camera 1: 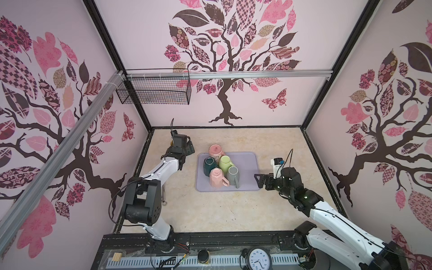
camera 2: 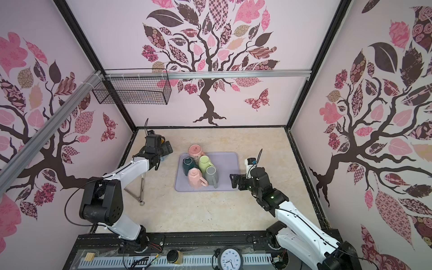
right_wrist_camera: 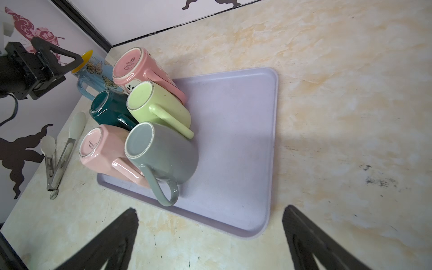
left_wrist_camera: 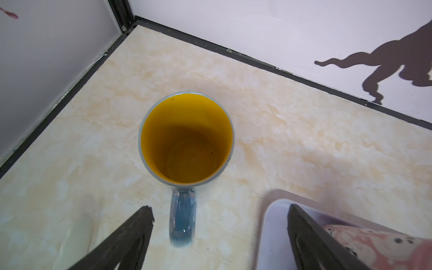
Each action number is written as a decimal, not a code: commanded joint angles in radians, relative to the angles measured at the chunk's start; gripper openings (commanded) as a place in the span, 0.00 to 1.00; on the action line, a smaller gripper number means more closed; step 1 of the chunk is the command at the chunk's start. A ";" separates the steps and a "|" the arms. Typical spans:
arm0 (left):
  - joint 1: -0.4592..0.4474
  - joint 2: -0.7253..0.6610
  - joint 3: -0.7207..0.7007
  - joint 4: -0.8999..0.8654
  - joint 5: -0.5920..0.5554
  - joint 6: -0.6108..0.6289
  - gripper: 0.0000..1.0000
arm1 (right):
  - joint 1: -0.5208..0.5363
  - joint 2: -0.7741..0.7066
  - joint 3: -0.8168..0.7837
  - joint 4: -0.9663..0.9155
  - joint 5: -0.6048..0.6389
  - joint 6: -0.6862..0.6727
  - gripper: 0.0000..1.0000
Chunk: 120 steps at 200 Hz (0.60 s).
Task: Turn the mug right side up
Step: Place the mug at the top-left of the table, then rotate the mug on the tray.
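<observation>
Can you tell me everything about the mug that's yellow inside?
The mug is glossy, like ceramic: yellow inside, pale blue outside, with butterflies on its side in the right wrist view. It is empty and stands upright on the marbled table, beside the lilac tray, not on it. Its blue handle points toward the open left gripper, which does not touch it.

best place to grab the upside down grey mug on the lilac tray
Probably the handle of the grey ceramic mug, jutting toward the front edge of the lilac tray. Come from the robot's right with the open right gripper, over bare tray: the pale green mug and faceted pink mug crowd its other sides.
</observation>
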 commanded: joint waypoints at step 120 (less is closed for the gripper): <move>-0.615 -0.481 -0.249 -0.243 -0.036 -0.213 0.94 | -0.007 -0.118 -0.081 -0.064 -0.160 0.124 1.00</move>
